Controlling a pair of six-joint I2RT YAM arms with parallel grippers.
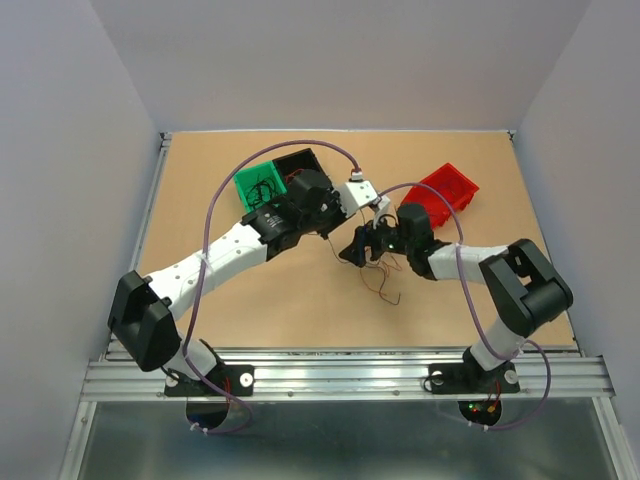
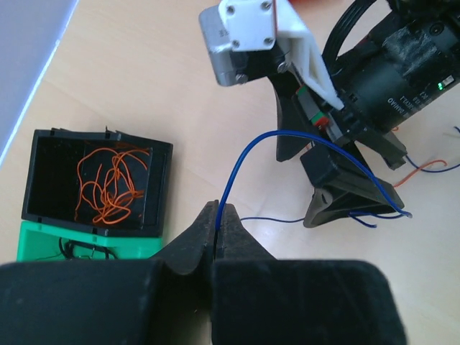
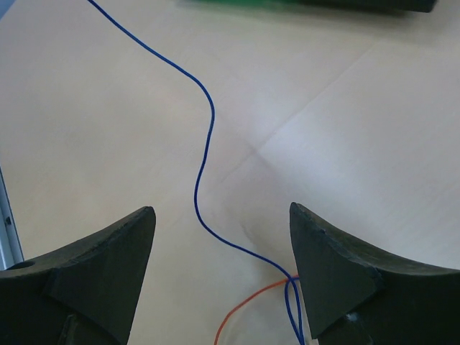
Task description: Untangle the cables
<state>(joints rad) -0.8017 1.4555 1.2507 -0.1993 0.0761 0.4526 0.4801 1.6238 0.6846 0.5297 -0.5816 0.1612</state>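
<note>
Sorting is partly done, judging by what lies in the containers. At the far left, the green bin holds a few black wires. The black bin touching it has a loose bundle of orange wires in it. Both bins sit on the bench, towards its far side.

Just right of the bins, the left fingers are pressed together on one end of a blue wire. From that pinch the wire rises, arches over the bench and runs across to the right arm.

The right fingers stand wide apart and clamp nothing. The blue wire snakes between them and lies against the inner face of one finger, where it crosses an orange strand. Whether the two are knotted there or only overlap, I cannot tell.

Below and right of that spot, a small cluster of loose wires lies on the bench, thin red and dark strands crossing one another, not yet separated.

Farthest right, the red bin sits at an angle. Its contents are too small to make out.

By my judgement the task is somewhere past the start but not near the end. Two colours are already gathered. The blue wire is in the middle of being drawn free. The cluster by the right arm is what is left to pull apart and put away.
</note>
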